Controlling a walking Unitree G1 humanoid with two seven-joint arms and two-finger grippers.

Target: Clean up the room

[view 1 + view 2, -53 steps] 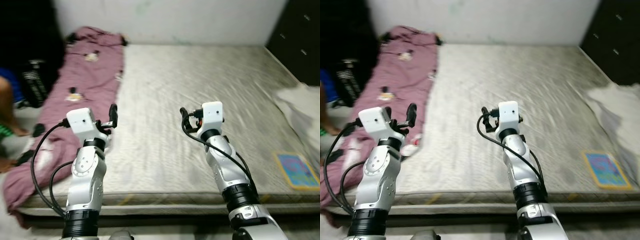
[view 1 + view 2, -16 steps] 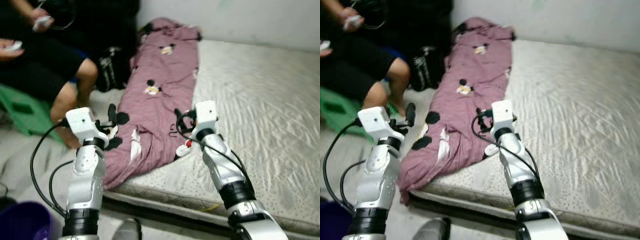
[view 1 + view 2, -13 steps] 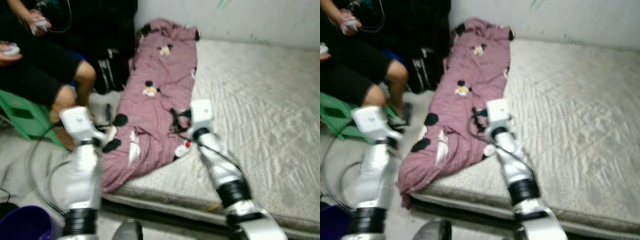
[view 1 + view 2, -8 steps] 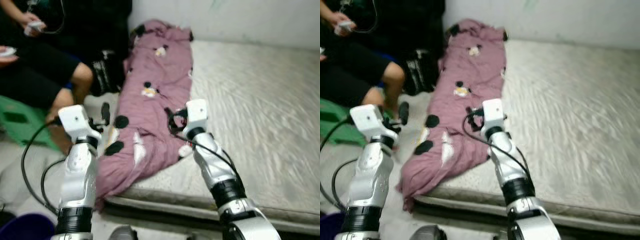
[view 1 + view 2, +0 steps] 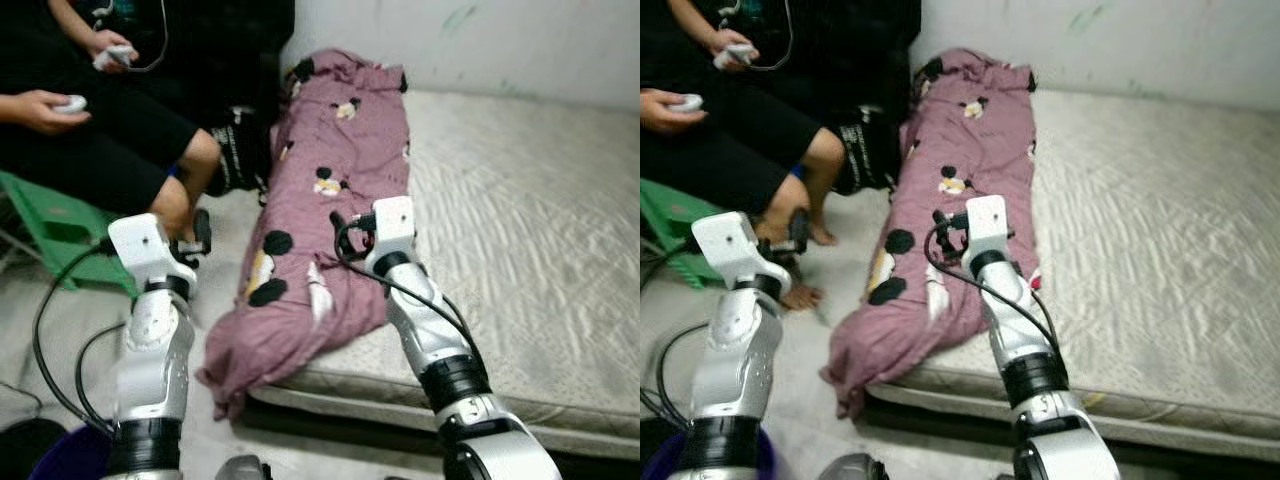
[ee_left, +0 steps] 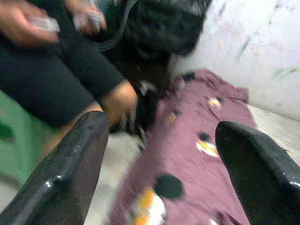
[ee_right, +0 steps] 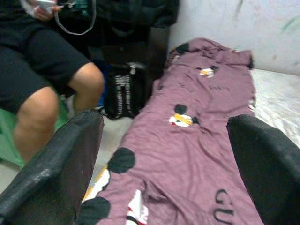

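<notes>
Both sets of jaws stand wide apart and hold nothing: the right gripper (image 7: pixel 164 154) hovers directly above the mauve blanket (image 5: pixel 330 220), while the left gripper (image 6: pixel 159 154) hangs over the floor (image 5: pixel 855 270) beside the mattress (image 5: pixel 520 230), with the blanket's drooping edge just to its inner side. Nearest the robot, under the left arm, a dark purple container (image 5: pixel 70 455) sits on the floor (its inside is hidden, so what it holds cannot be told). Just ahead of the right gripper's open fingers the blanket lies in a long crumpled strip along the mattress's left edge, printed with cartoon mouse heads and black dots, its near end spilling off the corner toward the floor. Beyond the left gripper, a seated person's bare knee (image 5: pixel 195 160) and a green stool (image 5: pixel 50 225) come close to the blanket's side, with a black bag (image 5: pixel 240 160) past them; the person's hands (image 5: pixel 50 105) hold small controllers. Farthest off, the blanket's bunched top end reaches the pale wall (image 5: pixel 520 40).

The step in hand looks like closing on the blanket to tidy it. Done well, the right gripper would descend onto a raised fold rather than flat cloth, and the left would take the hanging end, keeping well clear of the person's leg.
</notes>
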